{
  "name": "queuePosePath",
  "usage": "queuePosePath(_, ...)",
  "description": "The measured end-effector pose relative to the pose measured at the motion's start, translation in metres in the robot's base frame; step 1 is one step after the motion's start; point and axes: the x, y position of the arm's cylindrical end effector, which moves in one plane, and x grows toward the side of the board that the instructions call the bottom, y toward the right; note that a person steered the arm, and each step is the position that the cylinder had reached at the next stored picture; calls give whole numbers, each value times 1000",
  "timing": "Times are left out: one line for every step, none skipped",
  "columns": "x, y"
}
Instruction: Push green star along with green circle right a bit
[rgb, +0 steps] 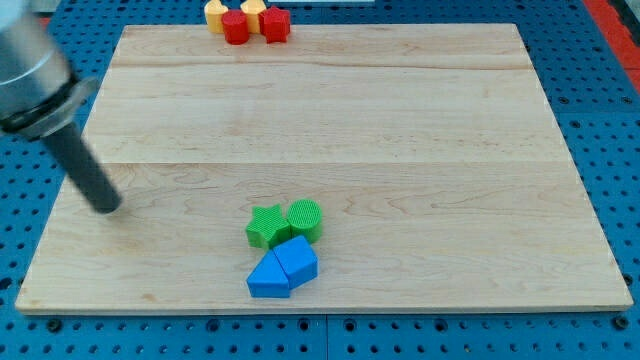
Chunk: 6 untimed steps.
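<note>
A green star (265, 226) lies on the wooden board (400, 150) below its middle, touching a green circle (305, 218) on its right. Two blue blocks sit just under them: a blue triangle-like block (267, 277) and a blue block (298, 259) of angular shape. My tip (106, 206) moves just above the board near its left side, well to the left of the green star and slightly higher in the view. It touches no block.
At the board's top edge stands a cluster of a yellow block (215, 15), a red circle (236, 27), a yellow block (253, 12) and a red block (275, 24). Blue pegboard (610, 120) surrounds the board.
</note>
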Motion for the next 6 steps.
queuePosePath(-39, 37)
queuePosePath(-47, 68)
queuePosePath(-60, 128)
queuePosePath(-50, 139)
queuePosePath(-36, 139)
queuePosePath(-37, 125)
